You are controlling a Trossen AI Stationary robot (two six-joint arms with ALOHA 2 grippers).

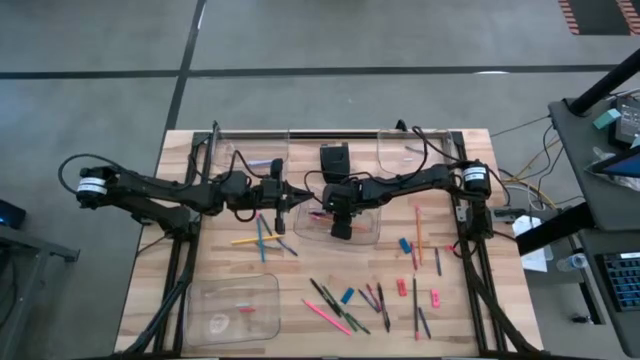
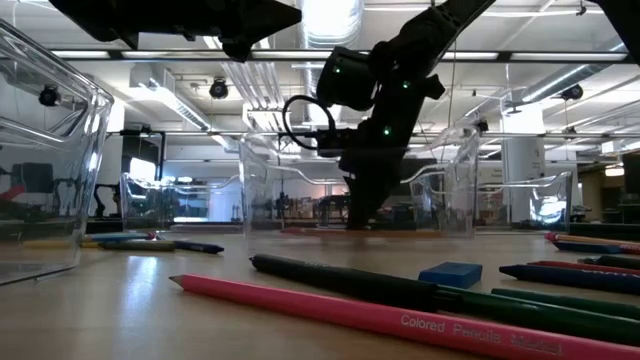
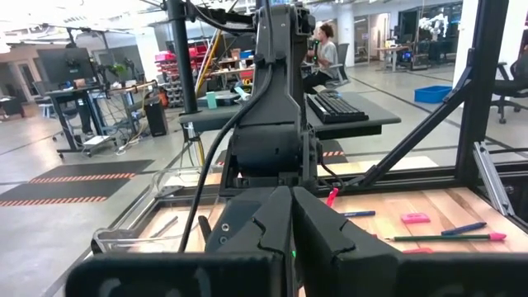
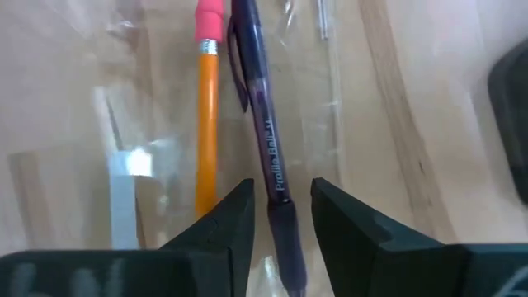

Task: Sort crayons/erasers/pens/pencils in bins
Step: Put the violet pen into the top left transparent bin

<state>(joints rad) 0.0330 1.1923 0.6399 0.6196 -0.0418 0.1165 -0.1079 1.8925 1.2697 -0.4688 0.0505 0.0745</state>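
Bins: you have four on the table, the middle bin (image 1: 365,232) under your right gripper (image 4: 280,216). Inside it you've got one purple pen (image 4: 266,140) and one orange pencil (image 4: 207,124) side by side. Right gripper points straight down into that bin, fingers (image 4: 227,223) narrowly spread on either side of the pen; can't tell if they touch it. Left gripper (image 1: 283,193), at nine o'clock from the right one, reaches level toward it, jaws pressed together, empty. Two blue erasers and two pink ones lie loose at five o'clock.
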